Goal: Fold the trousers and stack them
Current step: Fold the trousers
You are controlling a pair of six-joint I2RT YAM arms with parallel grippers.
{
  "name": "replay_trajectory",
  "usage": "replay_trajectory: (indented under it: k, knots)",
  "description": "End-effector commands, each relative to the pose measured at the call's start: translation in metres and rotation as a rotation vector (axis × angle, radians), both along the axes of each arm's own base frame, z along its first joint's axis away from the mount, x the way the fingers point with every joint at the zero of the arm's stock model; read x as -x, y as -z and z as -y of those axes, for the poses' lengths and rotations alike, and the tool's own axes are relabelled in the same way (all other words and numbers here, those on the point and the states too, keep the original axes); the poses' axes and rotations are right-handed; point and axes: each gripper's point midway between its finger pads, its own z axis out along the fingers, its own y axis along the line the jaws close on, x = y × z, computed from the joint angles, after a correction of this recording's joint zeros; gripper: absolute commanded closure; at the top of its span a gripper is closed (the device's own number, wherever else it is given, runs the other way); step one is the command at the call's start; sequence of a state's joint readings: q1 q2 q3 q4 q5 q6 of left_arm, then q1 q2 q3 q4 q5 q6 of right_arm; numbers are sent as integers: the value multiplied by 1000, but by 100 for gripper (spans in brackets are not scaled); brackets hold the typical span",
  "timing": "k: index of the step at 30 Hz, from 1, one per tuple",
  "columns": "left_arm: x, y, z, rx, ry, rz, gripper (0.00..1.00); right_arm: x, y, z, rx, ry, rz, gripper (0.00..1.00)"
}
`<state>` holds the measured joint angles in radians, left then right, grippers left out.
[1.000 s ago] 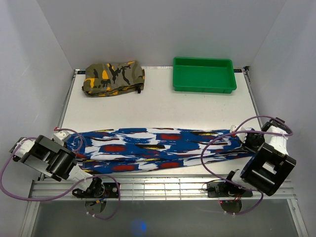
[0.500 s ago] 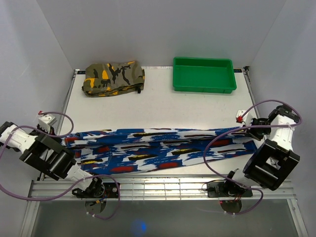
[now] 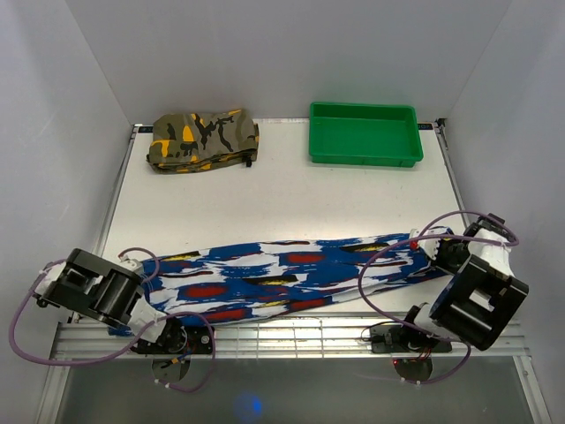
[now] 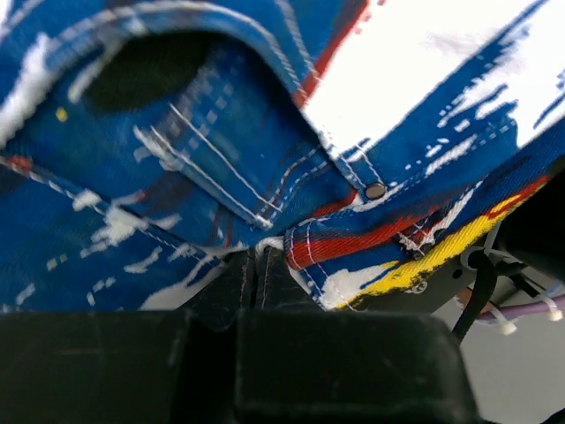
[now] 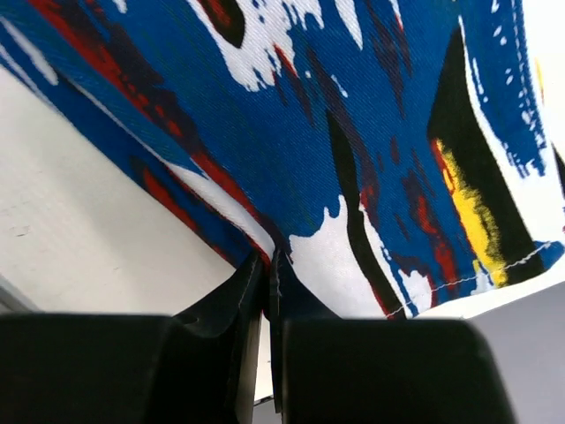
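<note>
from above, the trousers [image 3: 291,278] lay stretched long across the near side of the worktop [image 3: 291,194], seemingly folded lengthwise only, so the crosswise folds and the stacking looked left to do. in the left wrist view, the left hand [image 4: 261,261] was pinched tight on the trousers' pocketed waist end. in the right wrist view, the right hand [image 5: 269,265] was likewise clamped on the hemmed leg end.
</note>
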<state>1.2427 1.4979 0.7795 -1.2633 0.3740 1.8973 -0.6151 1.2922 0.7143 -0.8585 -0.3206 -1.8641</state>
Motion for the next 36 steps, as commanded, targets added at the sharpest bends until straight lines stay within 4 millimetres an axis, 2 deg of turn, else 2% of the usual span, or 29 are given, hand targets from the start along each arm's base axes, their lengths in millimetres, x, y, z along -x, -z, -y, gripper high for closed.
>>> replay_trajectory:
  k: [1, 2, 3, 4, 5, 6, 8, 9, 10, 11, 12, 15, 18, 19, 20, 21, 23, 28, 31, 32, 33, 34, 35, 36]
  knots:
    - [-8, 29, -31, -166, -45, -34, 100, -18, 4, 24, 94, 44, 27, 92]
    - [-15, 34, -34, -174, -71, -34, 100, -19, 6, 25, 88, 76, 13, 92]
    - [-31, 36, -44, -219, -69, -9, 100, -22, 6, 28, 95, 91, 16, 92]
    - [-40, 36, -45, -208, -142, -20, 100, -27, 9, 31, 96, 104, 3, 92]
    - [-59, 31, -54, -204, -171, 8, 100, -29, 11, 33, 97, 121, -8, 92]
    - [-80, 28, -55, -208, -159, 27, 100, -33, 11, 37, 98, 155, -9, 92]
    - [-108, 21, -56, -178, -241, 24, 100, -44, 12, 44, 93, 192, -14, 92]
    - [-135, 17, -57, -183, -216, 42, 100, -48, 11, 47, 89, 221, -12, 92]
    - [-146, 14, -56, -172, -243, 32, 100, -52, 15, 51, 87, 238, -20, 92]
    - [-158, 12, -55, -172, -240, 36, 100, -62, 8, 58, 95, 252, -2, 92]
    - [-178, 9, -57, -185, -221, 56, 100, -65, 7, 60, 93, 264, -1, 92]
    - [-203, 4, -63, -209, -219, 64, 100, -68, 6, 59, 71, 250, -23, 92]
    - [-213, 6, -75, -224, -235, 54, 100, -57, 10, 47, 50, 197, -41, 92]
    - [-218, 5, -83, -244, -242, 57, 100, -55, 8, 46, 64, 186, -27, 92]
    - [-222, 4, -86, -255, -240, 63, 100, -57, 9, 48, 83, 175, -5, 92]
    - [-224, 4, -89, -262, -238, 67, 100, -50, 16, 45, 86, 166, -17, 92]
    - [-228, 0, -94, -276, -236, 83, 100, -50, 13, 49, 120, 156, 2, 92]
    - [-225, 4, -95, -283, -224, 65, 100, -59, -10, 58, 148, 161, 46, 92]
    - [-220, 5, -90, -269, -216, 69, 100, -51, -16, 55, 147, 121, 4, 65]
    - [-221, 3, -88, -255, -218, 82, 100, -55, -23, 57, 148, 118, 18, 48]
    - [-221, -1, -81, -225, -217, 99, 100, -58, -32, 54, 131, 133, 34, 40]
    - [-221, -4, -76, -206, -208, 109, 100, -60, -40, 38, 56, 133, 39, 34]
    - [-222, -8, -70, -180, -202, 119, 100, -74, -63, 37, 36, 144, 92, 25]
    - [-222, -14, -62, -147, -199, 131, 100, -82, -78, 19, -12, 160, 111, 24]
